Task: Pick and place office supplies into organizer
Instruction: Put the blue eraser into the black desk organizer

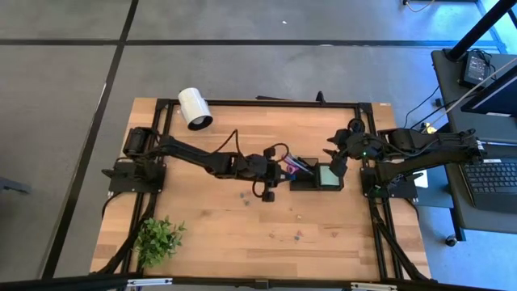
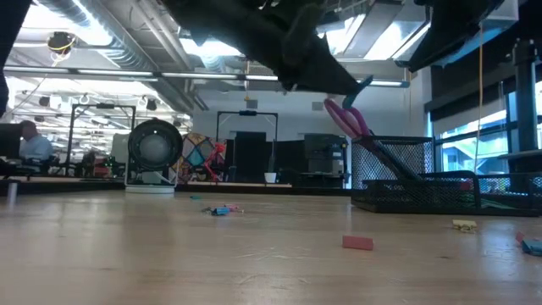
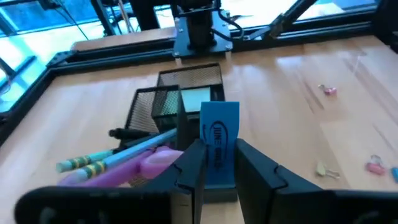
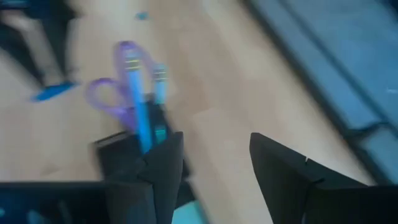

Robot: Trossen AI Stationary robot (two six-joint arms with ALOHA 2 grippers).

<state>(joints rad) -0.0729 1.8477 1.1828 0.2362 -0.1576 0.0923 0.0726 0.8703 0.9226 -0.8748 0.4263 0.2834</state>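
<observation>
The black mesh organizer stands at the table's middle right. A light green notepad lies in it. Pens and purple-handled scissors lean out of its left compartment. My left gripper hangs just left of the organizer, shut on a blue block with printing on it. My right gripper hovers open over the organizer's far right side, with nothing between its fingers. My left gripper pinches the blue block by its two narrow long sides, at the end nearest the wrist, between its two fingers. The fingers slant down from the table's left. The block sticks out ahead of the fingertips, printed face up, lifted clear of the table.
A white cylinder lies at the far left, and a potted plant stands at the near left corner. Small clips and blocks are scattered on the wood.
</observation>
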